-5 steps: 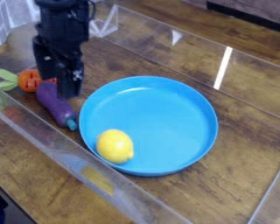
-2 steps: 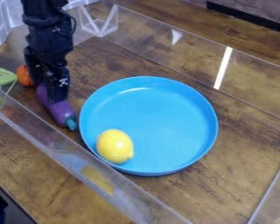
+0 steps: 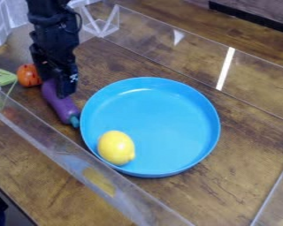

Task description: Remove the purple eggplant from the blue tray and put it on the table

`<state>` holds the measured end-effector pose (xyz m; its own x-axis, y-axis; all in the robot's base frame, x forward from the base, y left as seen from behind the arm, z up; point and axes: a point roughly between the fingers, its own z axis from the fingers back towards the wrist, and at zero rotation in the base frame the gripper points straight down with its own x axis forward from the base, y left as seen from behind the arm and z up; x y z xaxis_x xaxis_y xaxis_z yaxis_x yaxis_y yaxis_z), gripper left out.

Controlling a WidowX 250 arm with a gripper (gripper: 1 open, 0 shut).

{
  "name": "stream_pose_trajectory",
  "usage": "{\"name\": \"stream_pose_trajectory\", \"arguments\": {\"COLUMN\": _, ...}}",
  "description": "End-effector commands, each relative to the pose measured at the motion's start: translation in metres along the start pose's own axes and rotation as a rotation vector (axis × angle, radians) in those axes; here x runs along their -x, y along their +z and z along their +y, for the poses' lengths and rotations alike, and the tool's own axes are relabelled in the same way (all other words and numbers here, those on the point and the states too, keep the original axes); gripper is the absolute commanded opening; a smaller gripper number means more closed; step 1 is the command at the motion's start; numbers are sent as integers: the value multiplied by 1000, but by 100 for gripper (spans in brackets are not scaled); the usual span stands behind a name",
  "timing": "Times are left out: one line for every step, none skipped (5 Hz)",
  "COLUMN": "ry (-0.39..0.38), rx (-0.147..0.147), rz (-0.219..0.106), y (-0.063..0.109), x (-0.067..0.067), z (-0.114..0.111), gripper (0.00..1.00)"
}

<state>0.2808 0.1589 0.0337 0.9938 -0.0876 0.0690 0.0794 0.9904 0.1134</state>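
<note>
The purple eggplant lies on the brown table, just left of the blue tray and outside its rim. Its stem end points toward the front. My gripper hangs straight down over the eggplant's far end. Its dark fingers stand apart and the eggplant's far end is between them.
A yellow lemon sits inside the tray at its front left. An orange carrot with green leaves lies on the table left of the gripper, partly hidden by it. A clear plastic wall runs along the table's front left.
The gripper swayed a little to the left and came back over the eggplant's far end. The eggplant has stayed on the table beside the tray.
</note>
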Motion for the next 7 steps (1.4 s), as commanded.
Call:
{"name": "stream_pose_trajectory", "arguments": {"ry": 17, "rx": 42, "rz": 98, "y": -51, "x": 16, "z": 1, "gripper": 0}}
{"name": "stream_pose_trajectory", "arguments": {"ry": 35, "rx": 40, "rz": 111, "y": -40, "x": 12, "z": 11, "gripper": 100}}
{"name": "stream_pose_trajectory", "arguments": {"ry": 5, "rx": 38, "rz": 94, "y": -20, "x": 0, "z": -2, "gripper": 100}}
{"name": "stream_pose_trajectory", "arguments": {"ry": 74, "rx": 32, "rz": 87, "y": -13, "x": 0, "z": -14, "gripper": 100}}
{"name": "stream_pose_trajectory", "arguments": {"ry": 140, "rx": 23, "rz": 78, "y": -7, "x": -1, "z": -26, "gripper": 100}}
{"name": "stream_pose_trajectory", "arguments": {"ry": 207, "rx": 13, "rz": 67, "y": -3, "x": -2, "z": -37, "gripper": 100}}
{"name": "stream_pose_trajectory", "arguments": {"ry": 307, "rx": -2, "rz": 47, "y": 12, "x": -9, "z": -27, "gripper": 100}}
